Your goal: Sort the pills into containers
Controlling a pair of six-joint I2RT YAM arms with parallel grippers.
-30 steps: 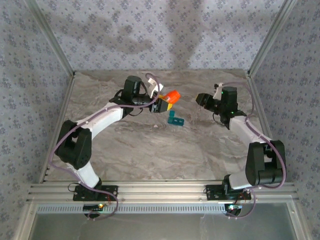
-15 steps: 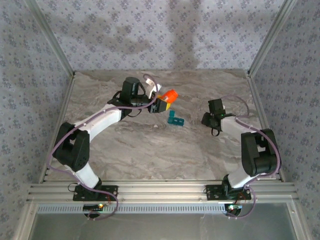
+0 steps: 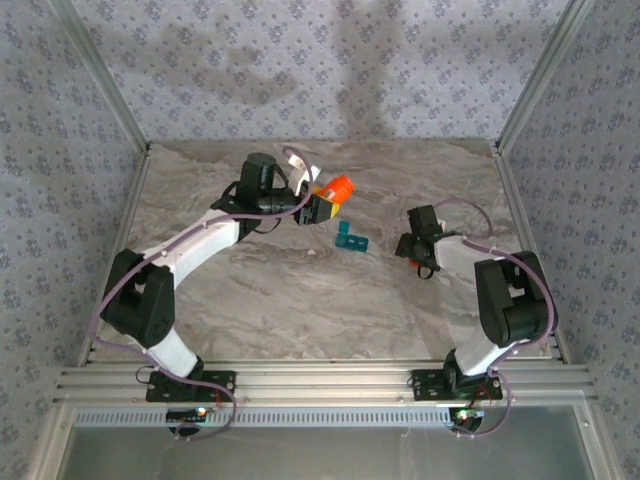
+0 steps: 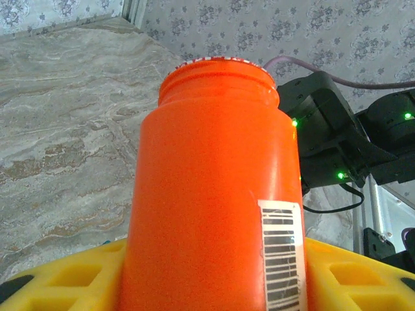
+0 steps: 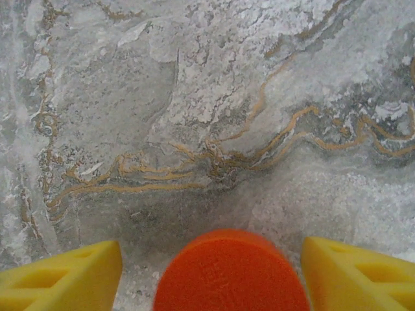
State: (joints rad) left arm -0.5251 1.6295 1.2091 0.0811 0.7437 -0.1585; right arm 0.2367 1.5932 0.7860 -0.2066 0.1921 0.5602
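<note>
My left gripper (image 3: 320, 207) is shut on an orange bottle (image 3: 339, 187) and holds it tilted above the far middle of the table. In the left wrist view the bottle (image 4: 214, 194) stands between the yellow fingers (image 4: 61, 278), its mouth uncapped and its inside hidden. The teal containers (image 3: 350, 237) lie on the table just near-right of the bottle. My right gripper (image 3: 409, 246) is low over the table, right of the containers. Its yellow fingers (image 5: 71, 272) stand open, with a gap on each side of an orange cap (image 5: 230, 275). No pills are in view.
Marbled grey tabletop (image 3: 300, 300) with metal frame posts and patterned walls on three sides. A metal rail (image 3: 320, 385) runs along the near edge by both arm bases. The right arm's black wrist (image 4: 324, 136) sits beyond the bottle in the left wrist view.
My right arm has come down and shifted toward the near edge, and its jaws have opened off the orange cap. The left arm with the bottle has barely moved.
</note>
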